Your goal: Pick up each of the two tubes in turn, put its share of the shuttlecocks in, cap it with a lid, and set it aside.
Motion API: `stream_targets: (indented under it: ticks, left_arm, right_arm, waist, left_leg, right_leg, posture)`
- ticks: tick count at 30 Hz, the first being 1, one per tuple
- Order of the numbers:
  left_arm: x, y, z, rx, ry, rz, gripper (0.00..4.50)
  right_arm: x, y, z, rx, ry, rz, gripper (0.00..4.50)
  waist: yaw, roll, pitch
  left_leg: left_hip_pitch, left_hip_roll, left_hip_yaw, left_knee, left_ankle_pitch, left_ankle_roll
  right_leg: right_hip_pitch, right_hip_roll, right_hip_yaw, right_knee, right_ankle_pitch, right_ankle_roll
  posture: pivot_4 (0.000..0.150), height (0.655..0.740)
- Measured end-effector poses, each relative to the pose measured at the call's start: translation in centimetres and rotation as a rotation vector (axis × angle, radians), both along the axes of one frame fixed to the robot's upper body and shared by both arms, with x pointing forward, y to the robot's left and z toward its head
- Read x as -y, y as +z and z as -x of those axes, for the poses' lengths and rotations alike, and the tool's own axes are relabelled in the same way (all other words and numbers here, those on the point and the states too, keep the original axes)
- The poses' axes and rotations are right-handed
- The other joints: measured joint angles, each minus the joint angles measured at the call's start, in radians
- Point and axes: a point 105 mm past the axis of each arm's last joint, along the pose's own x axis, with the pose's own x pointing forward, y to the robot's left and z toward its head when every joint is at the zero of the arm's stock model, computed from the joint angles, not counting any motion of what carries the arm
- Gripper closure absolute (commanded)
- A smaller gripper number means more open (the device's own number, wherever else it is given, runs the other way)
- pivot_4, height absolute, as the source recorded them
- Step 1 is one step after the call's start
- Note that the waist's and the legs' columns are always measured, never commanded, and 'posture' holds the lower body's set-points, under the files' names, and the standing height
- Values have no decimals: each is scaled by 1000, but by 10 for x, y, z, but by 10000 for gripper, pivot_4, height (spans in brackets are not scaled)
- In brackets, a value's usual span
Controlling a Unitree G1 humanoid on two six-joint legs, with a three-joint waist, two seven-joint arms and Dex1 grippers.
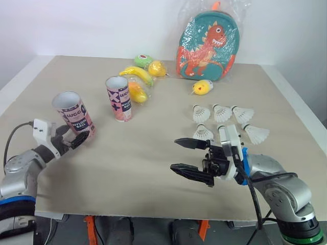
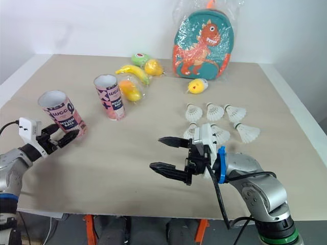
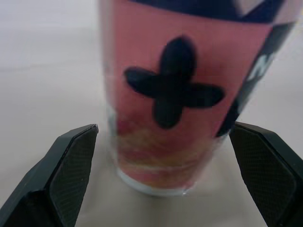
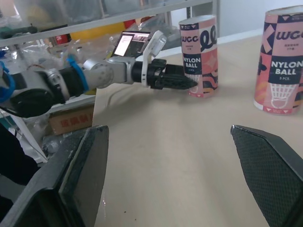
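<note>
Right wrist view: we see the right gripper (image 1: 174, 154) nearest us, fingers spread wide and holding nothing, hovering over the bare table (image 1: 127, 173).
Left gripper (image 1: 80, 139): fingers are apart, one on either side of the lower part of the near tube (image 1: 74, 113). The left wrist view shows a gap on each side, so we judge the tube is not yet clamped.
Near tube, place: it stands on the table's left side, well apart from the right gripper.
Near tube, axis: the long axis is vertical, with the open mouth up and the closed base on the table.
Step in hand: we judge this to be the grasp of the near tube by the left gripper.
Procedure: we centre the tube between the pads and close on the lower wall. We use light force, since the thin wall may dent. We lift straight up and keep the mouth upward for loading.
Risk: an off-centre close may tip the tube.
Shuttlecocks (image 1: 221, 113): they lie in two rows on the table's right side, just beyond the right gripper.
Far tube (image 1: 118, 98): it stands upright with its mouth up, beyond the near tube and toward the table's middle.
Toy fruits (image 1: 137, 74): they are grouped behind the far tube.
Backpack (image 1: 207, 46): it stands at the far edge, against the wall.
</note>
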Motion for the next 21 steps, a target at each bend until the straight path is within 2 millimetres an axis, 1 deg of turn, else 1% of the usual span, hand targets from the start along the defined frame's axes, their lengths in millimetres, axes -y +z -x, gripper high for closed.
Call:
stream_targets:
  ticks: [2,3,5,9,13,17,19,20,21]
  left_arm:
    - [5,3,-9,14,-25,-16,0]
    - [6,4,-10,16,-27,-16,0]
    - [12,6,-21,24,-50,-13,0]
    - [23,4,-30,29,-77,-4,0]
    - [26,-2,-34,16,-84,-8,0]
    - [28,-2,-36,28,-96,-3,0]
    - [31,-3,-36,33,-103,1,4991]
    - [32,-3,-37,33,-104,2,5404]
    - [33,-4,-37,34,-106,5,10789]
  right_arm:
    - [2,2,2,12,-14,-1,791]
    - [2,2,2,14,-15,-1,791]
    - [1,6,3,31,-19,-5,791]
    - [0,10,6,44,-18,-8,791]
    - [1,9,8,46,-28,4,791]
    - [0,10,10,46,-36,1,791]
    - [0,11,11,50,-35,1,0]
    - [0,11,11,50,-37,2,0]
    - [0,11,10,49,-41,3,0]
  waist:
    - [4,0,0]
    - [4,0,0]
    - [6,0,0]
    - [8,-1,0]
    - [8,-1,0]
    - [8,-1,0]
    - [8,-1,0]
    - [8,-1,0]
    - [8,-1,0]
  left_leg:
    - [0,0,0,0,0,0]
    - [-1,0,0,0,0,0]
    - [0,0,0,0,0,0]
    - [0,0,0,0,0,0]
    - [-1,0,-1,0,0,0]
    - [-1,0,-1,0,0,0]
    - [-1,0,-1,1,0,0]
    - [-1,0,-1,1,0,0]
    - [-1,0,-1,1,0,0]
  right_leg:
    - [0,-1,0,0,0,1]
    - [0,0,0,0,0,1]
    - [0,0,0,0,0,1]
    - [0,0,0,0,0,1]
    - [0,0,0,0,0,1]
    - [0,0,0,0,0,1]
    - [0,0,0,0,0,1]
    - [0,0,0,0,0,1]
    - [0,0,0,0,1,1]
  posture:
    - [1500,7302]
    - [1500,7302]
    - [1500,7302]
    - [1500,7302]
    - [1500,7302]
    - [1500,7302]
    - [1500,7302]
    - [1500,7302]
    - [1500,7302]
